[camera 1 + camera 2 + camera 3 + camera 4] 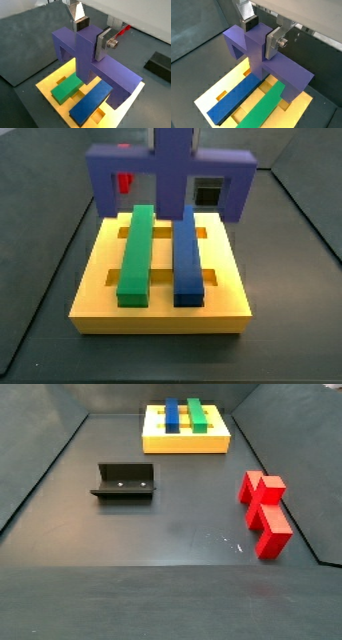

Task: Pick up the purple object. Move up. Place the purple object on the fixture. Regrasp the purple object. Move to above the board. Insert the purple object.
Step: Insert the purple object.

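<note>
Claw grips the matte purple bridge-shaped piece by its tab, above the flat yellow slotted board. Long green bar and blue bar lie in the board's slots.

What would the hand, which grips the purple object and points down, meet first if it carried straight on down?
Probably the board. The hand is shut on the purple object in both wrist views, whose legs hang over the slab, near the green bar and blue bar. Depth is unclear.

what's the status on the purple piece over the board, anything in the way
Hand shut on the purple object by its middle tab. Piece hangs over the board, legs near its surface. Green bar and blue bar lie right beneath; seating unclear.
</note>
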### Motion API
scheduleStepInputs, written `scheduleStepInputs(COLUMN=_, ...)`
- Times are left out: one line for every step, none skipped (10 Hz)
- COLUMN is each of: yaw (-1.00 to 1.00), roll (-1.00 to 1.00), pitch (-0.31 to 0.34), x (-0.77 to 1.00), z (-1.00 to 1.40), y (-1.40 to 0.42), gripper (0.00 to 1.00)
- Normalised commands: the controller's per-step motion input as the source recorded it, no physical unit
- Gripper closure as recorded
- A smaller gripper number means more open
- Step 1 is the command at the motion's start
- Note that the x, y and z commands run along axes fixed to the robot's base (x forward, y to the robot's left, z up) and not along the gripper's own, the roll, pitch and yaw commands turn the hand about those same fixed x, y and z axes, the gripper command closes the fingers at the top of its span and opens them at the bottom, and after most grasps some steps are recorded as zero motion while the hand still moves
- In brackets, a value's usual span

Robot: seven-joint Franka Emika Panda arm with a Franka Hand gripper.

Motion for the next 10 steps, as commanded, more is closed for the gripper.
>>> scheduleStepInputs(yaw=0.00, roll=-0.06, pitch=-0.149, x=0.00, z=-0.53, y=0.00, gripper=1.00)
scheduleStepInputs(yaw=0.00, roll=-0.06, pitch=-0.123, x=0.00, z=-0.48, y=0.00, gripper=1.00)
scheduleStepInputs(yaw=0.00, roll=-0.04, pitch=-0.147, x=0.00, z=-0.50, y=0.00, gripper=1.00)
scheduleStepInputs(yaw=0.00, roll=0.00, pitch=-0.116, x=0.00, z=-0.42, y=-0.04, gripper=1.00)
scheduleStepInputs(yaw=0.00, roll=0.01, pitch=-0.116, x=0.00, z=-0.36, y=-0.05, gripper=1.00)
scheduleStepInputs(yaw=0.00, roll=0.08, pitch=-0.049, x=0.00, z=-0.09, y=-0.25, gripper=1.00)
scheduleStepInputs(yaw=0.00, roll=0.15, pitch=-0.040, x=0.00, z=-0.07, y=-0.14, gripper=1.00)
scheduleStepInputs(yaw=0.00, roll=0.19, pitch=-0.043, x=0.00, z=-0.14, y=-0.06, gripper=1.00)
scheduleStepInputs(yaw=0.00, roll=0.20, pitch=-0.079, x=0.00, z=-0.23, y=0.00, gripper=1.00)
scheduleStepInputs(yaw=0.00, roll=0.23, pitch=-0.093, x=-0.07, z=-0.23, y=0.00, gripper=1.00)
